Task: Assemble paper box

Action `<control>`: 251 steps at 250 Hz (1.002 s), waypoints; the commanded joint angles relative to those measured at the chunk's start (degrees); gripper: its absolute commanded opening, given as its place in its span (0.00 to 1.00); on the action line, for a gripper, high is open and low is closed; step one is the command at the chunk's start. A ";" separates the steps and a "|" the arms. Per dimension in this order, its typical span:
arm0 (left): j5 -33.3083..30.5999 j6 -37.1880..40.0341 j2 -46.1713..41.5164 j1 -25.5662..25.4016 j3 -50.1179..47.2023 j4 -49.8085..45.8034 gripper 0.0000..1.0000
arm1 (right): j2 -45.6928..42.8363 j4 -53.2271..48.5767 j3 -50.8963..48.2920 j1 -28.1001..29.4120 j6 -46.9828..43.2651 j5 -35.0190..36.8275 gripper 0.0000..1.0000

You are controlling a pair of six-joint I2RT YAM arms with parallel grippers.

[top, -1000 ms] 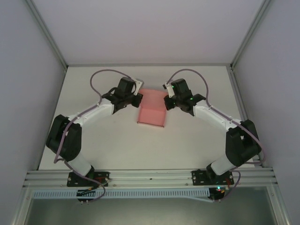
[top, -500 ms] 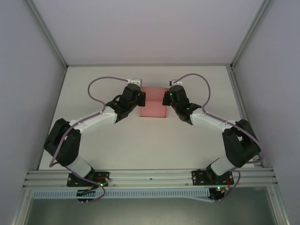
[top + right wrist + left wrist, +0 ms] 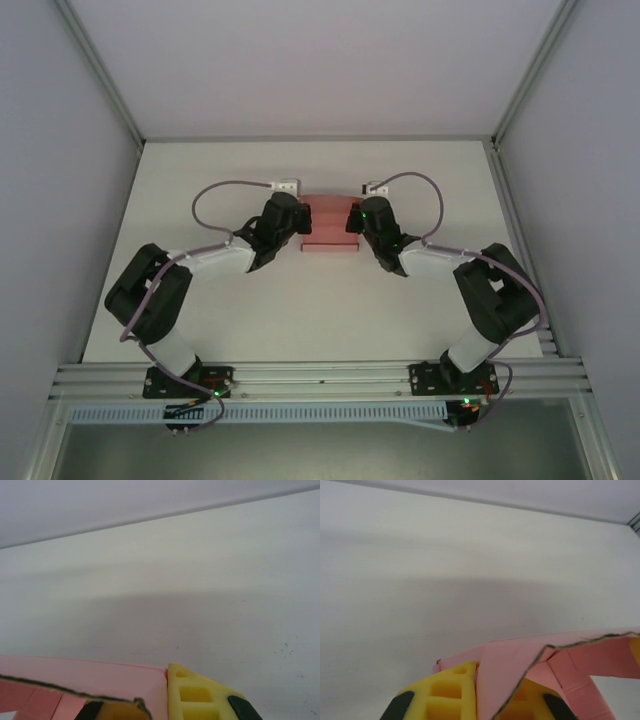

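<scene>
Thin pink paper box [image 3: 329, 226] at frame centre, rough-edged; left gripper [image 3: 301, 222] and right gripper [image 3: 353, 221] clamp it with yellow gridded fingers [image 3: 446, 696]

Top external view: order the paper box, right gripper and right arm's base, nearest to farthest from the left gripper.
1. paper box, against the left gripper, far centre.
2. right gripper, at the box's other end.
3. right arm's base, near edge, right side.
</scene>
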 commanded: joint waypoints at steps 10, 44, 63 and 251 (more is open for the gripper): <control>2.74 -4.36 -1.37 0.05 -8.51 11.14 0.00 | 0.32 5.88 -5.38 0.59 -0.31 0.24 0.06; 2.74 -4.29 -2.47 -1.54 -17.46 22.42 0.00 | 0.08 12.90 -11.08 1.88 -2.09 -0.60 0.08; 2.28 -1.73 -3.16 -3.25 -21.33 28.02 0.00 | -0.37 16.36 -13.88 3.03 -3.94 -1.13 0.11; -6.54 -4.75 -27.54 -6.33 -17.93 -11.17 1.00 | -4.71 13.01 -17.34 8.83 -6.80 8.92 0.22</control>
